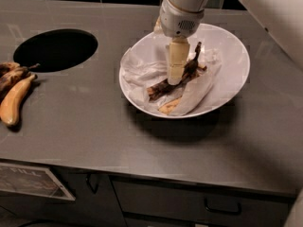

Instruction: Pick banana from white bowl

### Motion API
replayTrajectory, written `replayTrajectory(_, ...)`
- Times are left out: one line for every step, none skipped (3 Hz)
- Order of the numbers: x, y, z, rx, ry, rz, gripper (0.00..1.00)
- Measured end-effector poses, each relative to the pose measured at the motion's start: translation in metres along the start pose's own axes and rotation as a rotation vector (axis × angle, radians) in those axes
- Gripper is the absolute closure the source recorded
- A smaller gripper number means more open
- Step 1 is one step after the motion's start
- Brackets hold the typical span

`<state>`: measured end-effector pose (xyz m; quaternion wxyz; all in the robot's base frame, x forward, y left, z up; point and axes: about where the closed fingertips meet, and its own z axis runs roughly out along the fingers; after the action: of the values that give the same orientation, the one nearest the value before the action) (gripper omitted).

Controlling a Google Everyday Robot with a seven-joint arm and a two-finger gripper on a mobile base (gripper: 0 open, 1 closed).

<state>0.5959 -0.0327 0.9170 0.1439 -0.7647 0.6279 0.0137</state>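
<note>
A bunch of bananas [14, 96] lies at the counter's 9 o'clock edge. The banana [191, 69] lies slantwise on paper [199, 86] at the centre of the white bowl [229, 44]. The gripper [175, 79] sits on its middle; whether it is clamped cannot be told. The soft skin could tear or slip, or the paper could lift too.

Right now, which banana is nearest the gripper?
The slim black-brown banana in the white bowl, right at the gripper; the plumper yellow-brown bananas lie far left on the counter.
</note>
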Motion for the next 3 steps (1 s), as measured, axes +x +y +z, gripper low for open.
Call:
replayTrajectory(0.002,0.003,-0.003,0.021,-0.01,0.008,0.15)
replayTrajectory(0.007,0.009,-0.006,0.039,-0.02,0.026,0.19)
replayTrajectory(0.013,0.012,-0.003,0.034,-0.029,0.039,0.21)
